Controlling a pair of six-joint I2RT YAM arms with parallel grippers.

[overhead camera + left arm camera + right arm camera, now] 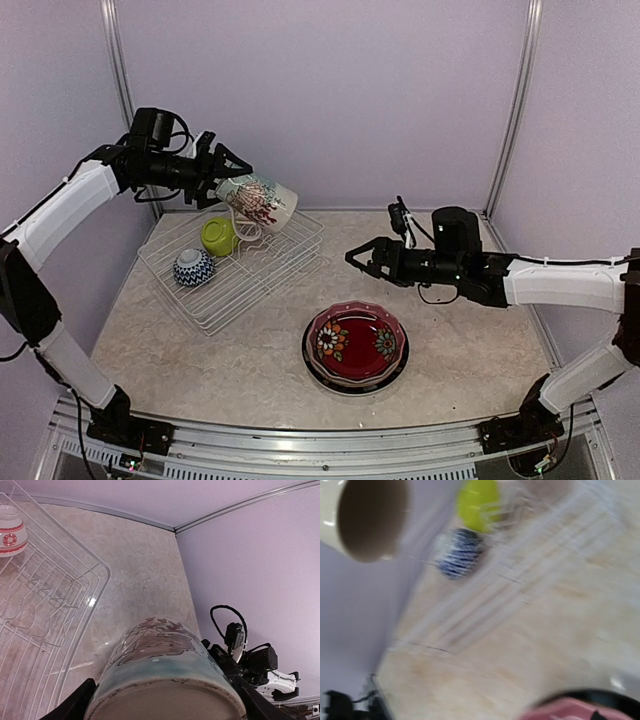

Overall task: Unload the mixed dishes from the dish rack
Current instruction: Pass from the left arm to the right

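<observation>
dish rack (272, 262) left-rear on bench (190, 355). In its left half: rear bowl (219, 235), front bowl (193, 267) just before it. Left pincer (222, 176) holds mug (258, 200) above rack's rear edge. Plate stack (356, 346) on bench, right-front of rack; right pincer (358, 257) in the air behind stack.

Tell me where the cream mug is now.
Top view, left side: the mug is held in the left gripper, raised above the dish rack, just beyond the lime green bowl.

We counted one mug (256, 200), one rack (256, 276) and three bowls: green bowl (218, 236), blue-white bowl (193, 267), red-white bowl (11, 532). We saw one plate stack (356, 347), red floral on top, black rim beneath; we couldn't tell how many plates it held.
</observation>
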